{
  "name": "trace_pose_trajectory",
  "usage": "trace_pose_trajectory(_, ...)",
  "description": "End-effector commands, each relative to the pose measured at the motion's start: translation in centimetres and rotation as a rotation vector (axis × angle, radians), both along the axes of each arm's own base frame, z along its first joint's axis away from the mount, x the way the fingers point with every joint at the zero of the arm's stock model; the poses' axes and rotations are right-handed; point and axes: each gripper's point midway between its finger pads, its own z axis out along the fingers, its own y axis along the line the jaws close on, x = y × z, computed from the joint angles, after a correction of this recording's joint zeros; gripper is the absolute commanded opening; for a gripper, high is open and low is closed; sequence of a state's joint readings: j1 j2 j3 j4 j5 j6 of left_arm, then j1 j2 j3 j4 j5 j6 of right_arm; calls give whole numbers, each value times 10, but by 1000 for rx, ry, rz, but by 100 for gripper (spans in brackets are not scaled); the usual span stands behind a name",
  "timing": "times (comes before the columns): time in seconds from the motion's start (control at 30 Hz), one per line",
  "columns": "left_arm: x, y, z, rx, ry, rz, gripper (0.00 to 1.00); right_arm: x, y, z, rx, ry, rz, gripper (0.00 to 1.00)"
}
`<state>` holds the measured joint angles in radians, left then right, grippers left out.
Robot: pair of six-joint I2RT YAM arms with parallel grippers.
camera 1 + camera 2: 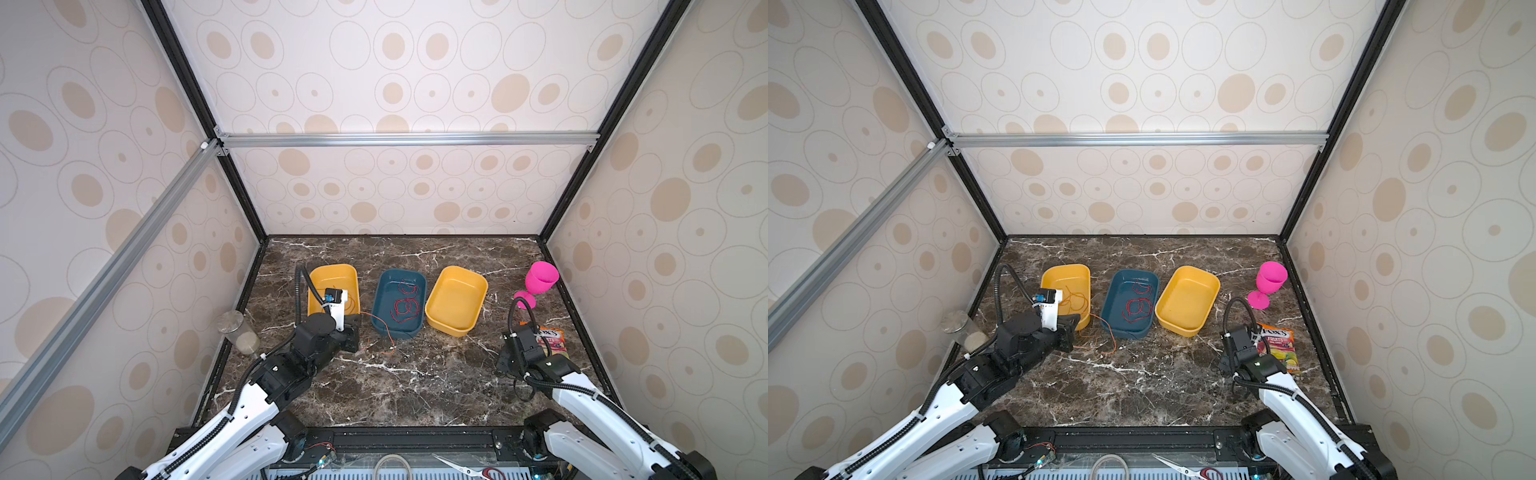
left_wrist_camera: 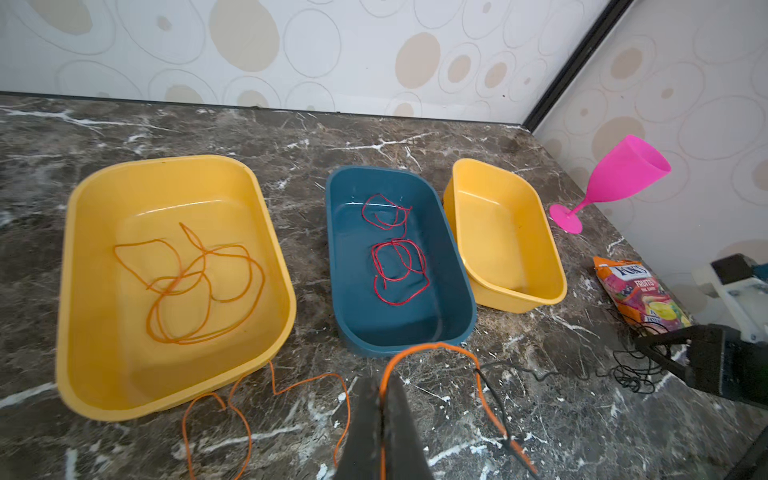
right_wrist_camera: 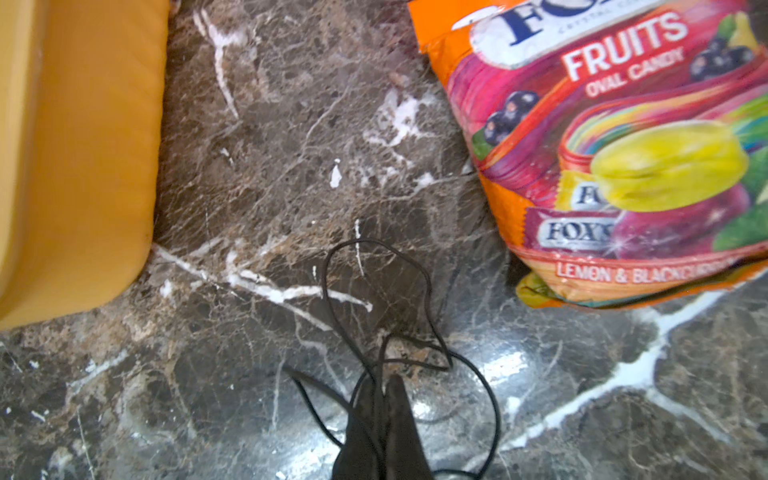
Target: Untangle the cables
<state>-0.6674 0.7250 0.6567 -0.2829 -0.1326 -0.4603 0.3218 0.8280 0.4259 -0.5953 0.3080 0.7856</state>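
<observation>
Found the left fingers pinched shut on the orange cable, a strand rising between the tips, arching over and dropping to the surface just in front of the blue tray. Found the right fingers closed on the black cable, loops lying on the surface ahead of the tips, near a candy bag. Traced, in the left wrist view only, the black strand crossing the orange one and running on toward the right fingers; faint at best in both top views. Logged more orange loops inside the left yellow tray, red cable coiled inside the blue tray, a second yellow tray just beside it. Spotted in a top view a pink goblet at the far right and a clear jar at the left edge.
</observation>
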Motion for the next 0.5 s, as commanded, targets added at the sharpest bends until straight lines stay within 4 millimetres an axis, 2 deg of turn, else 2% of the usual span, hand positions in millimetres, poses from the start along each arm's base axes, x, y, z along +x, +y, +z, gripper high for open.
trace_pose_trajectory(0.0,1,19,18,19,-25,72,0,-13,-16,-5,4,-1,-102,0)
trace_pose_trajectory(0.07,0,22,18,23,-24,81,0,-13,-18,-3,33,-22,-119,0)
trace_pose_trajectory(0.13,-1,21,18,24,-22,77,0,-9,-10,0,63,-35,-78,0)
trace_pose_trajectory(0.33,-4,-1,38,-58,-68,-32,0,6,52,6,267,-18,218,0)
trace_pose_trajectory(0.4,-4,-6,47,-78,-82,-58,0,5,68,8,260,12,296,1)
trace_pose_trajectory(0.47,-2,-3,53,-67,-87,-39,0,4,70,8,179,27,318,0)
